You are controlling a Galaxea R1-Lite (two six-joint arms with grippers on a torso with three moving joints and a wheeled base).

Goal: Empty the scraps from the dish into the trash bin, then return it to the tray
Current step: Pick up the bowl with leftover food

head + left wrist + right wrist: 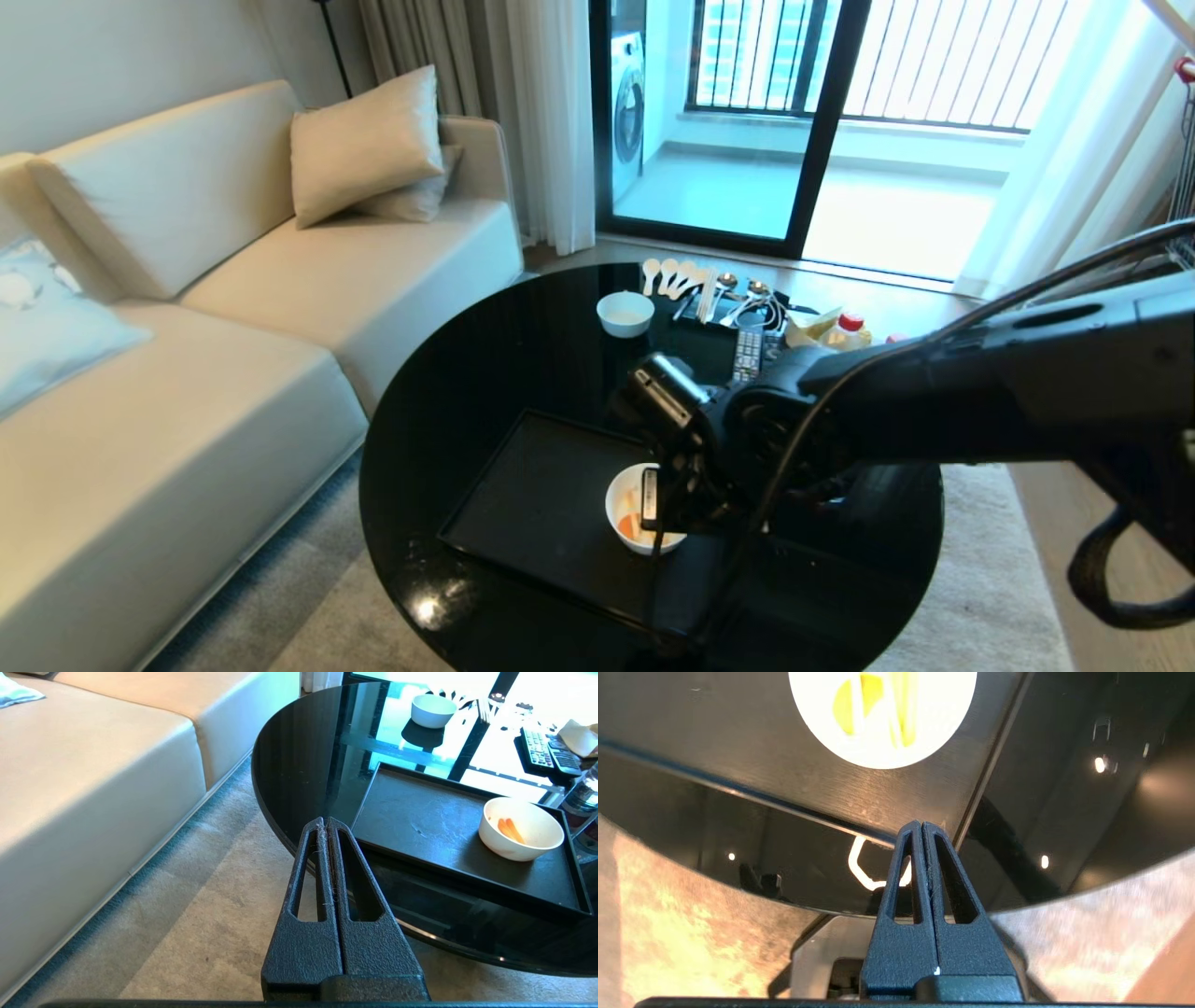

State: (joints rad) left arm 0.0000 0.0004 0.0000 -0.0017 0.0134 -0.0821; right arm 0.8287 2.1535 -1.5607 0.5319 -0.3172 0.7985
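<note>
Scraps (509,829), thin orange and pale strips, lie inside the white dish (522,829), a deep round bowl that stands on the black tray (420,826) close to the tray's right edge and toward its near right corner. That tray rests on the round black glass table (485,373), on the table's near half.

From the right of the head view the right arm (980,392) reaches in roughly level across the table, its wrist bent down over the dish. At its end the right gripper (922,828) has its two black fingers clenched together with nothing between them; in its wrist view the tips hang over the tray's near rim by the near right corner, short of the dish (882,716) and not touching it.

Off the table's left side the left gripper (325,822) hangs above the grey carpet (210,914), also pressed shut and empty, tips pointing toward the table's edge.

Along the table's far edge are a smaller white bowl (625,313), a row of spoons (672,275) and remote controls (747,353). A cream sofa (233,308) with cushions stands off the table's left side
</note>
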